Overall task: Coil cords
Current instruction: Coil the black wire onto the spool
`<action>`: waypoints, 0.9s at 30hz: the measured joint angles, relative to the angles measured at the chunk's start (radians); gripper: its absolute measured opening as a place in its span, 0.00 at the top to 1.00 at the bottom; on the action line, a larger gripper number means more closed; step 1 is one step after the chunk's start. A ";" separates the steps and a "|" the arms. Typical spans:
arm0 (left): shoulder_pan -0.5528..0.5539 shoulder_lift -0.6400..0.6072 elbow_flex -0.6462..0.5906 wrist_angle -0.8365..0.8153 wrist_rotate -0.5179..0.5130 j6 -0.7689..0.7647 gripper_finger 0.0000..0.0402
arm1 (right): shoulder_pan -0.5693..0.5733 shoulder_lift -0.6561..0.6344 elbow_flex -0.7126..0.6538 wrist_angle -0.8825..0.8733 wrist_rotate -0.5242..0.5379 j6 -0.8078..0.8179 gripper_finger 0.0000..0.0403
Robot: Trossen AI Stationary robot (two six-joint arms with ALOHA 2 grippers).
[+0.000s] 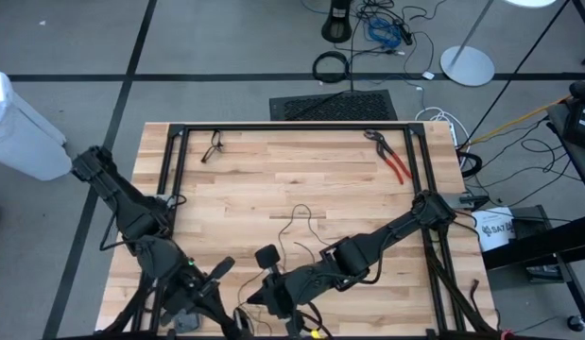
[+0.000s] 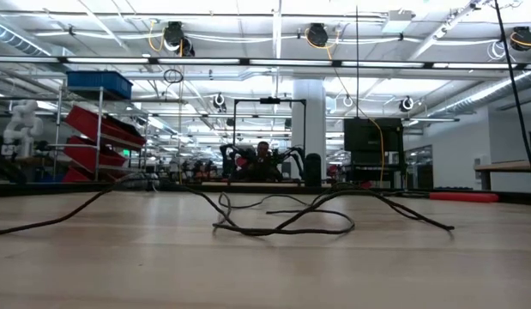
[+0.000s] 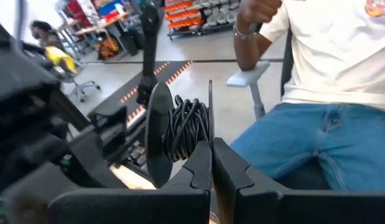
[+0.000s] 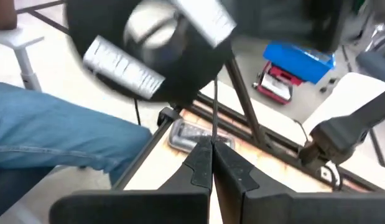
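Note:
The thin black cord [image 1: 301, 225] lies in loose loops on the wooden table [image 1: 273, 170]; the low view shows its loops [image 2: 282, 225] flat on the top. Both grippers work at the table's near edge. My left gripper [image 1: 223, 268] is shut on the thin rim of a spool of cord [image 3: 210, 118]. Just beyond it, a bundle of wound black cord [image 3: 187, 127] sits beside a dark disc-shaped part [image 3: 158, 134]. My right gripper [image 1: 259, 297] is shut on a strand. The pale end piece does not show. My left gripper pinches the edge of the spool's disc between its two fingertips [image 3: 199, 163]. The disc stands up from the tips and is seen edge-on. My right gripper pinches a single thin strand [image 4: 213, 130] between its two fingertips [image 4: 201, 158]. The strand runs straight away from the tips toward a blurred dark round part [image 4: 155, 50].
Red-handled pliers [image 1: 391, 159] lie at the far right of the table and a small black thing [image 1: 213, 146] at the far left. A black frame [image 1: 292, 127] edges the table. A seated person in jeans [image 3: 329, 137] is close to the near edge.

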 joint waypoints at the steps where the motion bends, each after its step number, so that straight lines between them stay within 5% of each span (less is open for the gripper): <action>1: -0.006 -0.007 0.000 0.000 -0.013 0.000 1.00 | 0.000 0.000 0.000 -0.010 -0.001 0.009 1.00; 13: -0.113 -0.077 0.000 -0.106 -0.356 -0.036 1.00 | 0.018 -0.005 0.000 -0.121 -0.051 0.083 0.95; 27: -0.157 -0.138 0.000 -0.271 -0.614 -0.189 1.00 | 0.026 -0.017 0.000 -0.303 -0.047 0.086 0.79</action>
